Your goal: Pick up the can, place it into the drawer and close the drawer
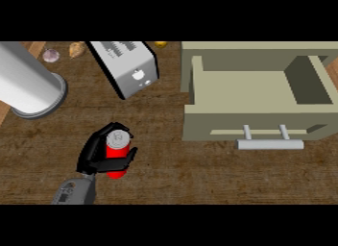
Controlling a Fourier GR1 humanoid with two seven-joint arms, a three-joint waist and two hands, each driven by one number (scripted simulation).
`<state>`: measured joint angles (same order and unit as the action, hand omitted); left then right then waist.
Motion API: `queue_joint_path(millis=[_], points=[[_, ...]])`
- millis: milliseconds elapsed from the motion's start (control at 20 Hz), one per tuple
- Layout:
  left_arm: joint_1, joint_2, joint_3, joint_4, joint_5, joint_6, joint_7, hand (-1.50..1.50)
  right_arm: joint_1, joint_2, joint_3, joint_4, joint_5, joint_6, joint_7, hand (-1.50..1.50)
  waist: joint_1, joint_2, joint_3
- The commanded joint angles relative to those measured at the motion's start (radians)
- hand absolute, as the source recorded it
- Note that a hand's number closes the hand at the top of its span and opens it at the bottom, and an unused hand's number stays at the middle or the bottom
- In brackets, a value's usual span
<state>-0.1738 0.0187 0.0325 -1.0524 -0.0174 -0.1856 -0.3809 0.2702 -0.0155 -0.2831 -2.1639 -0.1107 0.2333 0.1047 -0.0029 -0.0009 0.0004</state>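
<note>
Left hand grasps can.
Left hand (100,153) fingers curl round the red can (117,153) near worktop's (200,173) front edge, ready to carry to the open drawer (260,93).

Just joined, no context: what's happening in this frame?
The left hand has its fingers curled round the red can, standing on the counter left of the drawer. The drawer is pulled open and looks empty, its handle facing the robot. The can is not in it yet, and closing comes after. The right hand is hardly visible, only a dark sliver at the right edge. A toaster and a large white cylinder stand further back.
</note>
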Motion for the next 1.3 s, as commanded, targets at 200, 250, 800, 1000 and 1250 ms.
queue_joint_path(millis=[200, 250, 800, 1000, 1250], points=[[0.005, 0.037, 0.133, -0.047, 0.078, 0.076, 0.005, 1.5, -0.012, 0.014, 0.02, 0.059, 0.021, -0.015, -0.06, -1.5, 0.004, 0.002, 0.0], [-0.03, 0.068, 0.182, -0.017, 0.1, 0.085, 0.013, 1.5, 0.062, 0.015, 0.08, -0.022, 0.027, -0.045, -0.045, -1.5, -0.005, 0.001, -0.001], [-0.135, 0.002, 0.075, -0.248, 0.062, 0.234, 0.247, 1.5, 0.118, 0.015, 0.044, -0.105, -0.01, -0.004, -0.002, -1.5, -0.003, -0.001, 0.0], [-0.237, -0.005, 0.025, -0.282, 0.008, 0.276, 0.329, 1.5, 0.109, 0.014, 0.039, -0.135, -0.028, -0.001, 0.015, -1.5, -0.009, -0.001, 0.0], [-0.254, -0.018, -0.05, -0.424, 0.012, 0.312, 0.477, 1.5, 0.018, -0.015, -0.028, 0.057, -0.015, 0.004, -0.082, -1.5, 0.0, -0.001, 0.0]])
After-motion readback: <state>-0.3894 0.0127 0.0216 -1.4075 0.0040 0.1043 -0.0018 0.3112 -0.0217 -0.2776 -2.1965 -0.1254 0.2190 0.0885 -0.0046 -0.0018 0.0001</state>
